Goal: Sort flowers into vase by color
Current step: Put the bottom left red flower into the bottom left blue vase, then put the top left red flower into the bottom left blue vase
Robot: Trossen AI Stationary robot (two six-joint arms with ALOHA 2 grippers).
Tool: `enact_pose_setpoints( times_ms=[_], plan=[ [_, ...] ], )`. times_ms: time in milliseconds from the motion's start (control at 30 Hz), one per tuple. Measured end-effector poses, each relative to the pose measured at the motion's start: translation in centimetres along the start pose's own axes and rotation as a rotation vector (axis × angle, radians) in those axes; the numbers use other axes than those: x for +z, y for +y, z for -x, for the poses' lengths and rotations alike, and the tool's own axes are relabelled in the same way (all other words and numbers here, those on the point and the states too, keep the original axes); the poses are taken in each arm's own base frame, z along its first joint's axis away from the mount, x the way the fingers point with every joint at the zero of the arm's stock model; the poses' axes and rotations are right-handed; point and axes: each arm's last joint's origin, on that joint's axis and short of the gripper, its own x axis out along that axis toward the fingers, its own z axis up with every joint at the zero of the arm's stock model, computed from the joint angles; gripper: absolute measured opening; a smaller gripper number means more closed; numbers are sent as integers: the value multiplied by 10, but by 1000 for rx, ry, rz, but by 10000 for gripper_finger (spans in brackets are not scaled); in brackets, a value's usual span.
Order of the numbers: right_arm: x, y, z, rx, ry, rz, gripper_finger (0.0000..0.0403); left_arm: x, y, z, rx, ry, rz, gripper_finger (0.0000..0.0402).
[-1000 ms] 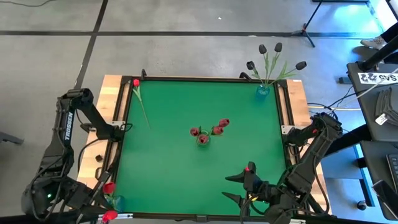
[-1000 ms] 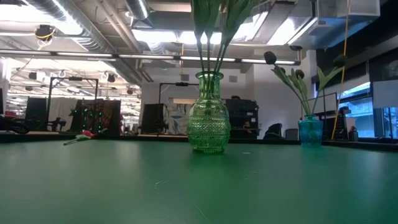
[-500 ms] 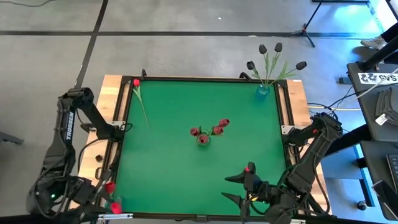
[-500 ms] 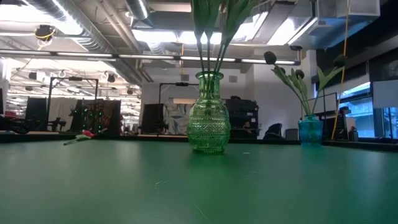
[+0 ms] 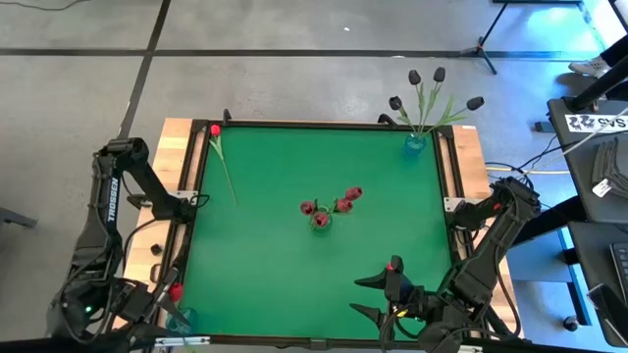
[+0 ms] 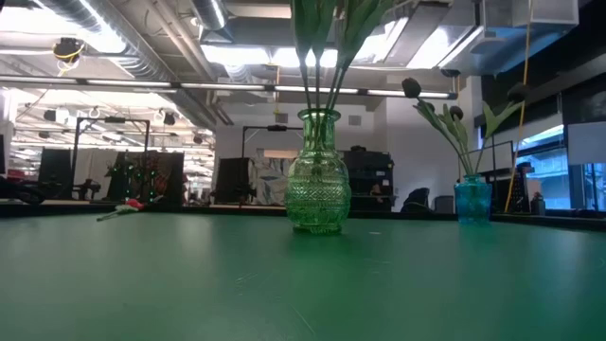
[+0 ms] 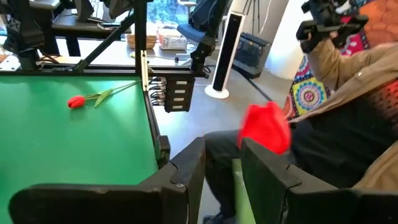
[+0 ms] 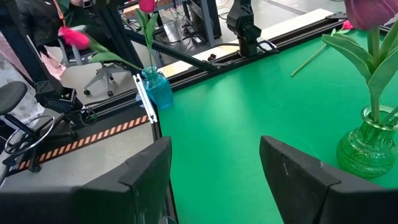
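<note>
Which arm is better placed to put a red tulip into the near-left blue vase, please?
Left: the left hand has its fingers parted around a red tulip beside the blue vase; the right hand waits open, farther off.

the left gripper point(image 7: 219, 180) has its dark fingers point(image 7: 186, 168) parted around the green stem of a bright red tulip point(image 7: 264, 126), its head just above them, off the green table point(image 7: 68, 143). another red tulip point(image 7: 93, 98) lies on the table. a person point(image 7: 348, 106) sits beyond.
</note>
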Motion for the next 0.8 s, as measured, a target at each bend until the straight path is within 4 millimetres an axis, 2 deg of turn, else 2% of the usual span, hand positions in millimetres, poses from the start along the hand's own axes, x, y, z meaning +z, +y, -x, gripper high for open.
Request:
enact_pose_setpoints(
  times_ms=[300,567,700,800],
  plan=[
    [0,0,0,-12,-15,7,243,13,14,5,14,-19,-54,100],
    [0,-1,0,-15,-13,19,243,32,17,17,-185,-15,3,100],
    [0,-1,0,-21,-18,32,243,44,21,25,-218,-67,-6,100],
    [0,-1,0,-25,-24,36,243,54,31,32,-195,-110,2,100]
  ],
)
